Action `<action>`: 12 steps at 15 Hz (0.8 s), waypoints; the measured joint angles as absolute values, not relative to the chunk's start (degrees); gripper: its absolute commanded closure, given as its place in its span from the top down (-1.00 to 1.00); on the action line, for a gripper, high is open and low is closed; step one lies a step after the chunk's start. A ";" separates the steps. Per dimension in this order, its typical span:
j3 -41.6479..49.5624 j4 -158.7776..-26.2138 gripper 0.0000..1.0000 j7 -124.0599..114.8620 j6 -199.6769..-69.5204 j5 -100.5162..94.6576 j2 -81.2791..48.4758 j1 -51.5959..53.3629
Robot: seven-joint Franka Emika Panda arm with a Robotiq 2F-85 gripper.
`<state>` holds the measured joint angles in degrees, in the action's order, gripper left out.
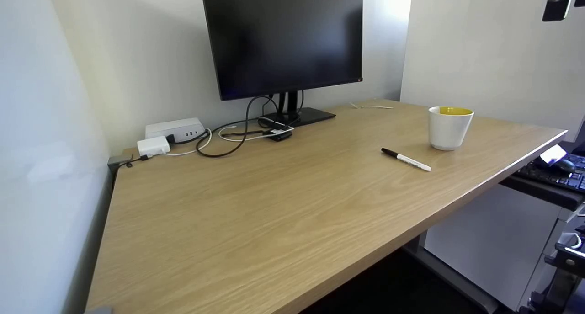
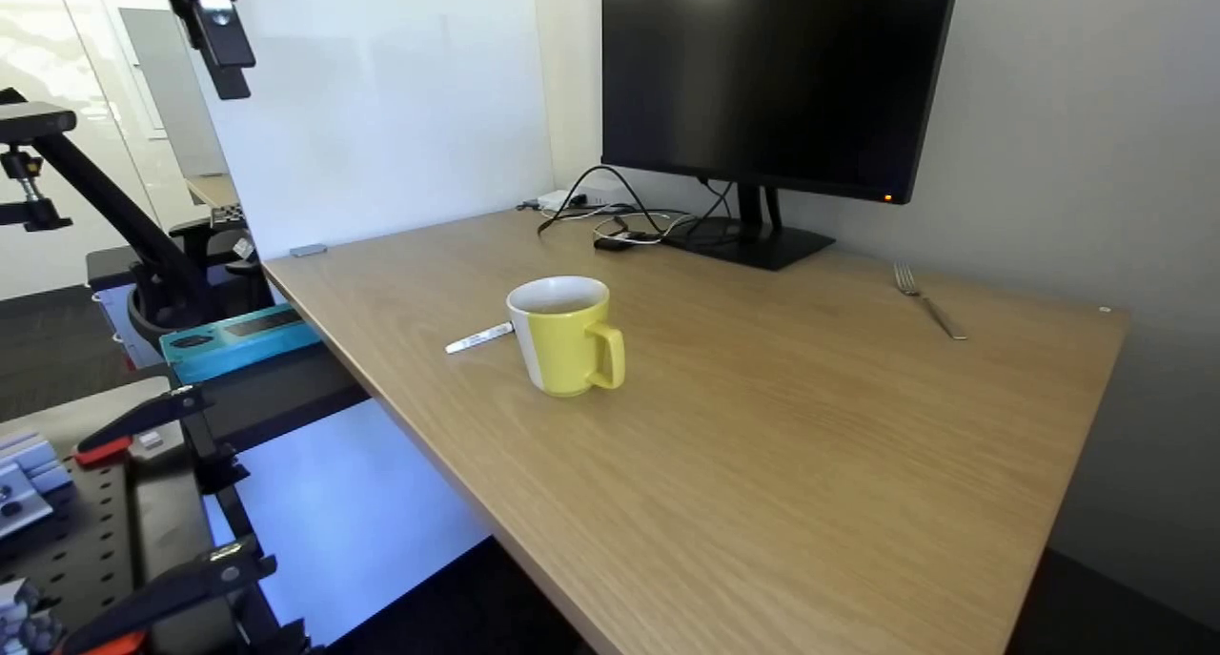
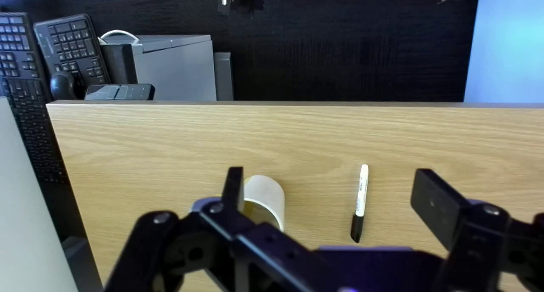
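My gripper (image 3: 328, 185) stands open high above the desk, its fingers wide apart with nothing between them. Only its tips show at the top of both exterior views. Below the gap in the wrist view lies a marker (image 3: 361, 198), white with a black cap. That marker (image 1: 406, 159) rests flat near the desk's front edge; in an exterior view the mug hides the cap of the marker (image 2: 479, 337). Close by, an upright mug (image 2: 567, 350) is part white, part yellow, with a yellow handle. A finger partly covers the mug (image 3: 272, 194) in the wrist view.
A black monitor (image 1: 283, 39) stands at the back of the desk (image 1: 228, 222), with tangled cables and a white box (image 1: 176, 130) beside it. A fork (image 2: 925, 302) lies near the back wall. A white panel (image 2: 391, 112) rises at one desk end. Keyboards (image 3: 70, 49) sit below desk level.
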<state>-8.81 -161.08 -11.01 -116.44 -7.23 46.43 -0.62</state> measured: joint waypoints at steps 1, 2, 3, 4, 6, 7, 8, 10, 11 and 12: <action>-8.81 -161.08 1.00 -11.01 -116.44 -7.23 46.43 -0.62; -8.81 -161.08 1.00 -11.01 -116.44 -7.23 46.43 -0.62; -8.81 -161.08 1.00 -11.01 -116.44 -7.23 46.43 -0.62; -8.81 -161.08 1.00 -11.01 -116.44 -7.23 46.43 -0.62; -8.76 -160.86 1.00 -11.01 -116.58 -7.32 46.39 -0.63; -8.62 -160.64 1.00 -11.00 -116.75 -7.52 46.26 -0.63; -8.39 -160.37 1.00 -10.94 -117.14 -7.81 45.96 -0.65; -7.74 -159.54 1.00 -10.58 -118.20 -8.41 44.42 -0.66; -7.31 -159.03 1.00 -10.05 -118.97 -8.50 43.07 -0.66; -6.82 -158.45 1.00 -9.43 -119.75 -8.50 41.28 -0.66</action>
<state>-6.82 -158.45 -9.43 -119.75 -8.50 41.28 -0.66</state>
